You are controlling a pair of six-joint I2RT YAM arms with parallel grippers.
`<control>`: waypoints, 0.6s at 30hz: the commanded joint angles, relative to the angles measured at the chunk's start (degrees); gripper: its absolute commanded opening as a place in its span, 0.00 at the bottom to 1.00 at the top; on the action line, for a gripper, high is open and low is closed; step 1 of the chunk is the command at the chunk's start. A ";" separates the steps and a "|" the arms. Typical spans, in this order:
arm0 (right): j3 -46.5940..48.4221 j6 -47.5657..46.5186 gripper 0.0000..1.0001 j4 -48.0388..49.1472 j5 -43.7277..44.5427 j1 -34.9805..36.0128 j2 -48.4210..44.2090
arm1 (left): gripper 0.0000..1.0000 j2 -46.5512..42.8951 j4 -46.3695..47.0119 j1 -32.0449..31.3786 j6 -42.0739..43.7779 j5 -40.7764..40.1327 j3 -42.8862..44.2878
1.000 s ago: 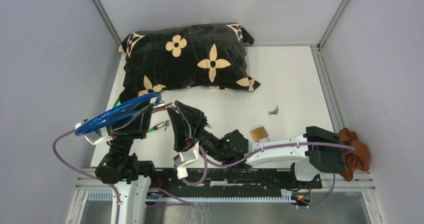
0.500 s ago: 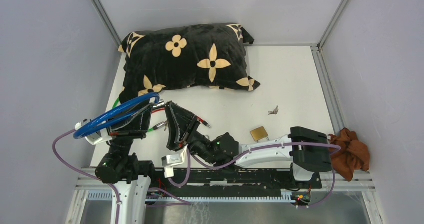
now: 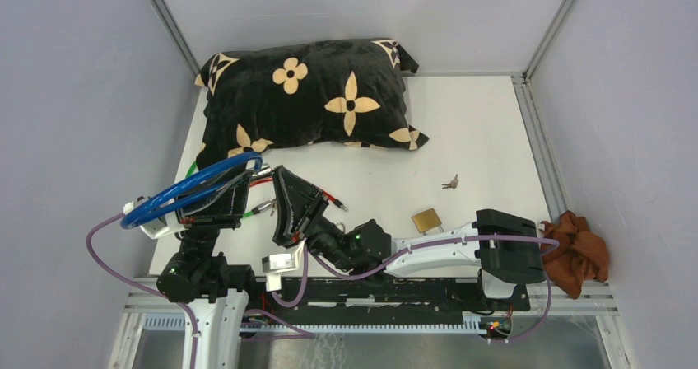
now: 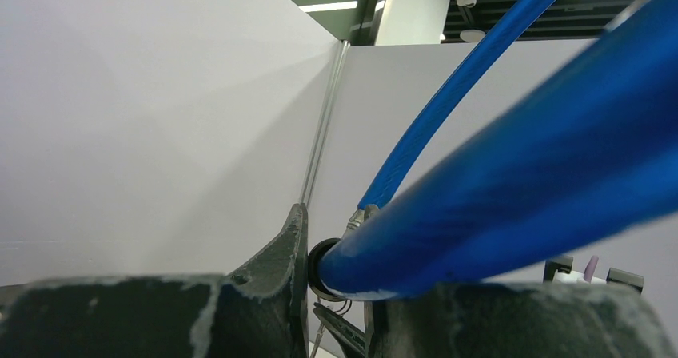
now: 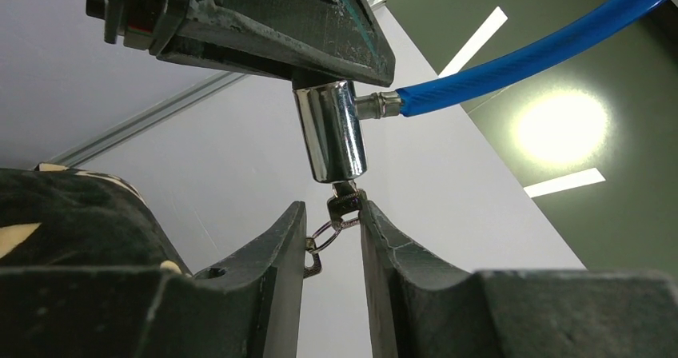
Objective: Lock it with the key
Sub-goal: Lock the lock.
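Note:
A blue cable lock [image 3: 185, 189] is held up at the left by my left gripper [image 3: 245, 192], which is shut on the cable [image 4: 512, 206]. Its chrome cylinder [image 5: 329, 134] hangs under the left gripper's fingers [image 5: 240, 22]. A small key [image 5: 345, 200] sits in the cylinder's lower end, with a ring [image 5: 324, 234] and a second key dangling from it. My right gripper [image 5: 332, 214] is open just below the cylinder. The key and ring lie between its fingertips, and the right fingertip touches the key head. In the top view the right gripper [image 3: 286, 208] is next to the left one.
A black pillow [image 3: 309, 97] with tan flowers lies at the back. A brass padlock [image 3: 426, 220] and a small bunch of keys [image 3: 449, 183] lie on the white table to the right. A brown cloth [image 3: 580, 254] sits at the right edge.
The right arm has moved a little left, with its gripper already under the lock cylinder; in the last half second it barely moved. The left arm has held still.

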 commanded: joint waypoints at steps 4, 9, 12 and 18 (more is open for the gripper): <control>4.01 -3.43 0.35 2.63 2.81 -0.06 0.16 | 0.02 -0.31 1.55 0.36 -1.76 -0.40 0.34; 4.95 -4.61 0.31 0.32 4.69 0.10 -0.51 | 0.02 -0.40 1.55 0.31 -1.60 0.05 0.27; 4.49 -2.87 0.25 -3.19 5.06 0.11 -2.26 | 0.02 -0.39 1.72 0.30 -1.49 0.15 0.18; 4.10 1.14 0.16 -9.65 4.95 0.28 -4.89 | 0.02 -0.31 1.65 0.35 -1.10 0.49 -0.04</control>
